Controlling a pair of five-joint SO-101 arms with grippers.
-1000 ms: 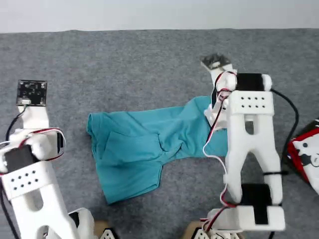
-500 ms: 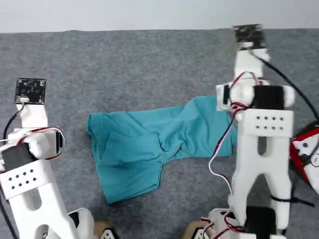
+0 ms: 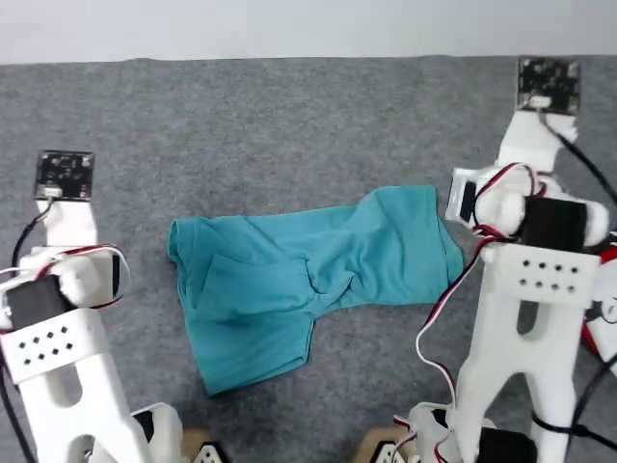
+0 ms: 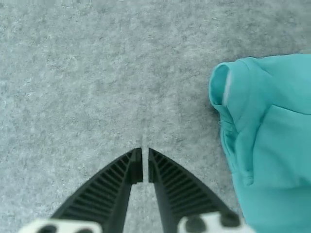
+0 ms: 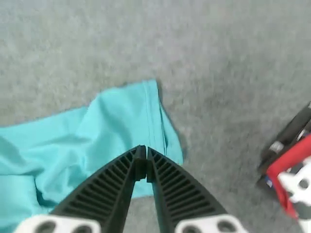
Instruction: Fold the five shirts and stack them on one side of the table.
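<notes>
Teal shirt (image 3: 308, 280) rumpled mid-frame on mat (image 3: 289, 125).
We see left gripper (image 4: 145, 151) and right gripper (image 5: 146, 148) pinched narrow, empty.

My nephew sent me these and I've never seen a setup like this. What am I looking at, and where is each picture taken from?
These are two small white robot arms side by side at a grey table. The high view comes from a fixed camera looking down. In it, the left arm and the right arm stand on either side of a teal shirt, which lies rumpled and not yet folded. The other two pictures come from a camera on each arm's wrist, looking along its claw. The left claw is shut over bare table beside one end of the shirt. The right claw is also shut, seen against the shirt's other end. Neither holds anything. A red-and-white object sits by the right arm; I cannot tell what it is.
</notes>
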